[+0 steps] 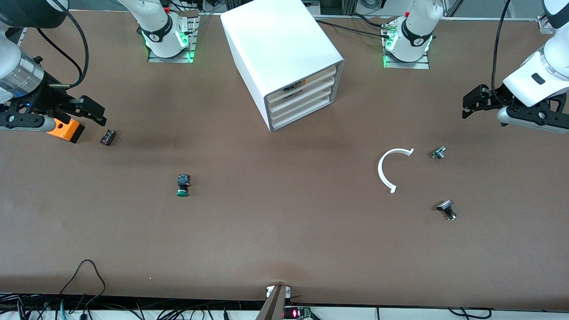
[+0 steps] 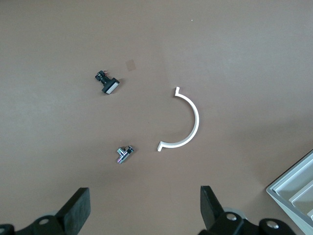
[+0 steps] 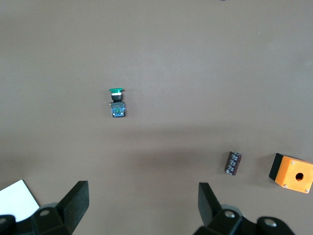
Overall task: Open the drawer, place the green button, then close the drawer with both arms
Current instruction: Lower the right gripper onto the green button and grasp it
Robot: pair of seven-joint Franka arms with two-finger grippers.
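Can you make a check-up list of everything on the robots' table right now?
Surface: brown table, flat, no spills seen.
Job's things: cabinet stands between the arm bases, all four drawers shut, the drawer included. Button lies on its side, nearer the front camera than the cabinet, toward the right arm's end.
Clutter: orange box and dark cylinder at the right arm's end; white curved strip and two small black-and-silver parts toward the left arm's end.
Grippers: left gripper open, empty, over the table's left-arm end; right gripper open, empty, above the orange box.
Cables: black cables along the table's near edge.
Surroundings: metal post and small device with a red display beyond the table's near edge.
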